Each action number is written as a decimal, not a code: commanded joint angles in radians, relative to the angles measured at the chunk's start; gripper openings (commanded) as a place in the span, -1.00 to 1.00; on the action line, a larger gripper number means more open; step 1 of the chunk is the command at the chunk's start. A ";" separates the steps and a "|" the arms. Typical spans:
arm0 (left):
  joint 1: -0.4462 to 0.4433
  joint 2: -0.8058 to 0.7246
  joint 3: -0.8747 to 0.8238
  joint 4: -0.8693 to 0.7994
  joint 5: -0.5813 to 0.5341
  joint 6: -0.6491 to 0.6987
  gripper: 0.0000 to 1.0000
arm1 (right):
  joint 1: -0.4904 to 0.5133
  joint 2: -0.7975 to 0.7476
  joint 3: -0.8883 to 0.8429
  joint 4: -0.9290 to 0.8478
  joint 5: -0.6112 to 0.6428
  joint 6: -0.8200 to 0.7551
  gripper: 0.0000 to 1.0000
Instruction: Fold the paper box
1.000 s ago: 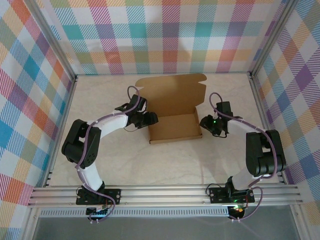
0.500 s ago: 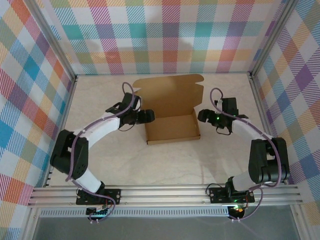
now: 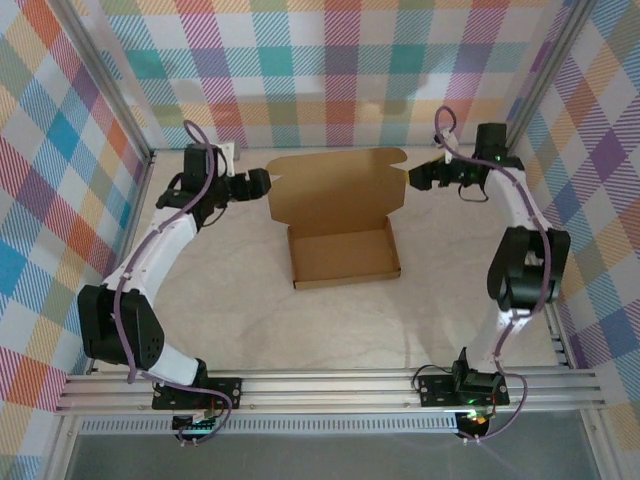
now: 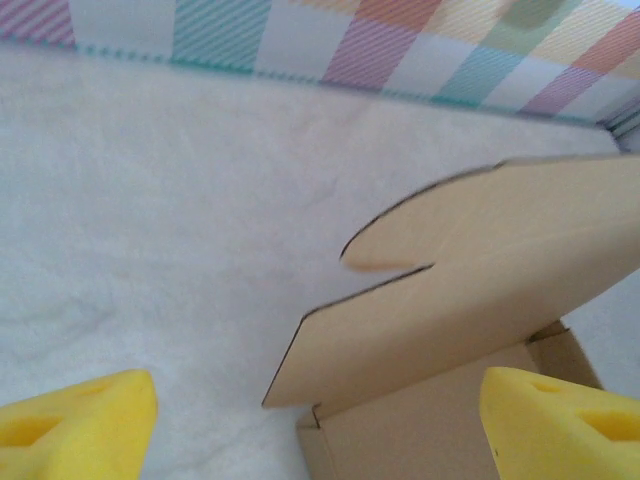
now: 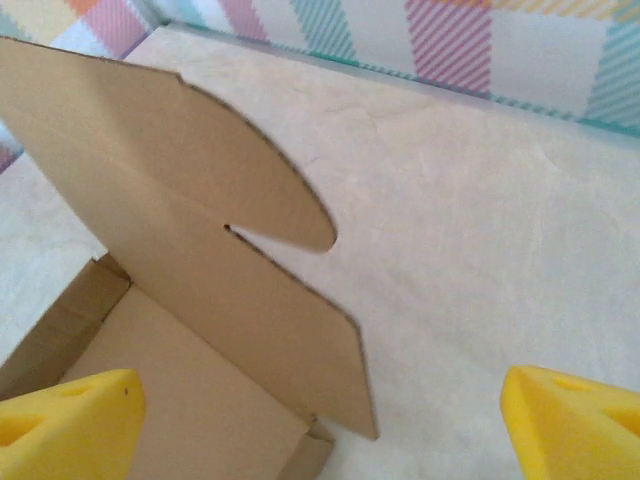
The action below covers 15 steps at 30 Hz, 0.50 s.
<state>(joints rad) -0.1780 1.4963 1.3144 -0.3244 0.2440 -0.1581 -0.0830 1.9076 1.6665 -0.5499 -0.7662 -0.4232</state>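
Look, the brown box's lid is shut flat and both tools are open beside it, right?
Not quite: the paper box has its lid standing open, not shut flat, as the top external view shows. The left tool and right tool are open beside it.

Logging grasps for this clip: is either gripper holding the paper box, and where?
Nothing is held: left gripper and right gripper stand open beside the paper box lid.

No text, label, brand or number legible on any surface. The paper box (image 3: 343, 255) shows plain brown cardboard faces, no print readable in the top or wrist views.
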 commanded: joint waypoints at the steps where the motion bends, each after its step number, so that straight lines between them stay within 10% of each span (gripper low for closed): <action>1: 0.009 -0.016 0.036 -0.057 0.052 0.052 0.68 | -0.008 0.128 0.169 -0.263 -0.174 -0.230 0.80; 15: 0.025 0.009 0.214 -0.249 0.017 0.160 0.70 | 0.078 0.511 0.777 -0.847 -0.143 -0.610 0.39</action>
<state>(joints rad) -0.1665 1.5043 1.4982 -0.5083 0.2684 -0.0315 -0.0250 2.3932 2.3928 -1.2396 -0.9115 -0.9176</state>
